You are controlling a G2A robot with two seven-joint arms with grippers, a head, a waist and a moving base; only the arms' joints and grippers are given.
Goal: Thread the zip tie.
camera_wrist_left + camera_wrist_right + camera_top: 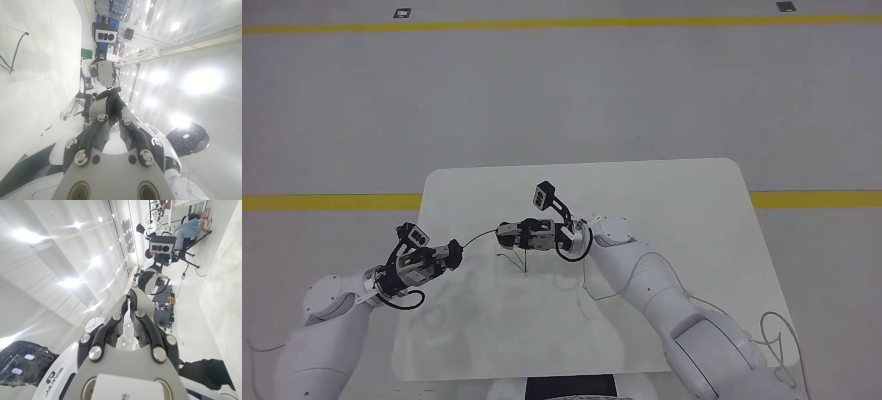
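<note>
Zip tie (478,238): a thin black strap arching in the air between the two grippers, one end at each set of fingertips, above the table.
Left gripper (454,252): clenched on the end of the zip tie nearest it. Its wrist view shows the dark pads (113,106) pressed together, with the other gripper just beyond their tips.
Right gripper (502,235): fingers closed on the opposite end of the zip tie and pointing toward the left gripper. The fingertips (132,298) meet in its wrist view.
Spacing: the grippers face each other, near but not touching, with the zip tie spanning the gap between them.
Table (682,200): white with rounded corners, lying beneath both grippers.
</note>
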